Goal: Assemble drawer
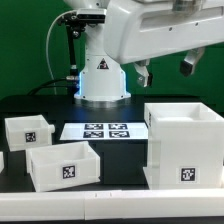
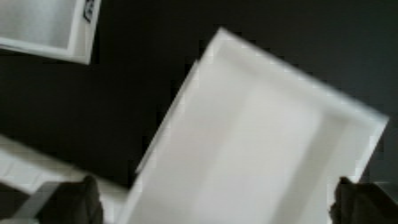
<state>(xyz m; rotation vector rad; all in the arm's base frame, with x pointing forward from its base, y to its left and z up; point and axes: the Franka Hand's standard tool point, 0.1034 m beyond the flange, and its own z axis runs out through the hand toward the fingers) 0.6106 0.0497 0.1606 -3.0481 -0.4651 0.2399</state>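
In the exterior view the arm reaches in from above, and its claw (image 1: 165, 69) hangs in the air over the black table (image 1: 120, 168), its two fingers (image 1: 143, 73) spread wide with nothing between them. Below it, toward the exterior view's right, the tall drawer casing (image 1: 185, 146) stands upright with its open side up and a square marker low on its front wall. It is clear of the claw. The front tray (image 1: 64, 166) sits at the front left, open side up, with a marker on its near wall. The left tray (image 1: 28, 130) stands further back toward the exterior view's left. The marker board (image 1: 103, 130) lies flat between the trays and the casing, in front of the arm's white base (image 1: 102, 76). In the wrist view the claw (image 2: 217, 203) looks straight down into the drawer casing (image 2: 267, 130), whose white walls and floor fill most of the picture at a slant. Both dark fingertips (image 2: 73, 200) show at the edge, far apart and touching nothing. Another white part (image 2: 43, 30) lies beside the casing on the dark table, too cropped to identify.
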